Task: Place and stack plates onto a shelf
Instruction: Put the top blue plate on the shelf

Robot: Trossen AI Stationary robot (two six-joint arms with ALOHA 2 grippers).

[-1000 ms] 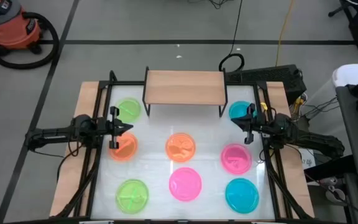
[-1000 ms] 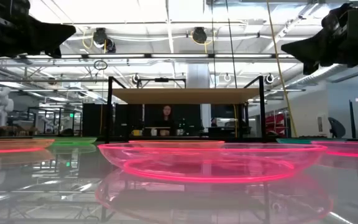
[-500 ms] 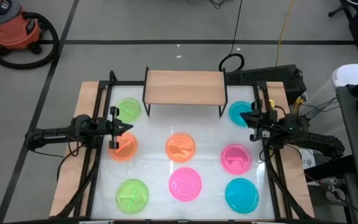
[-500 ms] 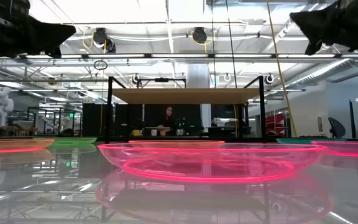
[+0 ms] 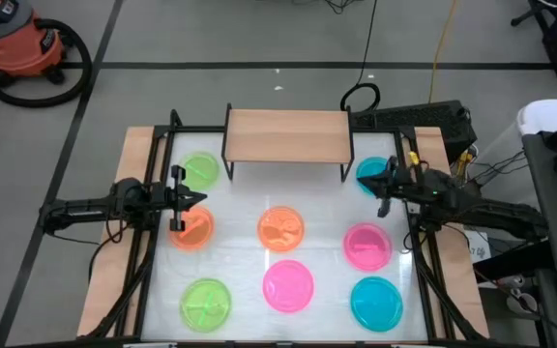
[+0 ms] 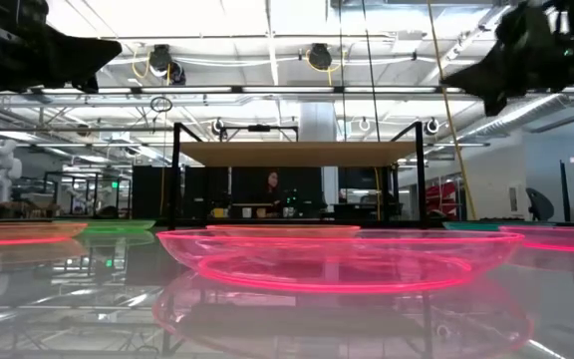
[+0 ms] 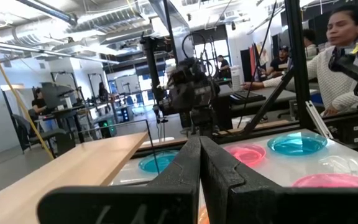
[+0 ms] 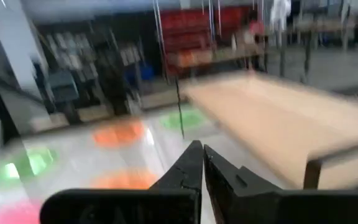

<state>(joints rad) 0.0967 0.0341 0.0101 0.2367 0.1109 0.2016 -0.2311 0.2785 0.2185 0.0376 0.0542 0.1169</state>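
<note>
The shelf (image 5: 287, 136) stands at the middle of the surface's far edge, its board bare; no plate has reached it, so the task looks barely begun. Eight plates lie flat on the white surface (image 5: 240, 249): a green plate (image 5: 199, 171) just off the shelf's left end, a blue plate (image 5: 372, 173) just off its right end, an orange plate (image 5: 193, 229), a second orange plate (image 5: 281, 228) and a pink plate (image 5: 366, 244) across the middle, then a second green plate (image 5: 206, 302), a second pink plate (image 5: 288, 286) and a second blue plate (image 5: 376, 302) along the near edge.

The right gripper (image 5: 386, 184) has moved over the last second; it drew back a little to the right, returned and now hangs above the near rim of the blue plate by the shelf, its fingers (image 8: 194, 163) clenched on nothing; the right wrist view is blurred with motion. This reads as an approach to that plate; the fingers would have to part before any grasp.

The left gripper (image 5: 180, 200) has not shifted; it hovers above the left edge, between the green plate and the orange plate beside it, fingers (image 7: 199, 163) pressed together and empty.
</note>
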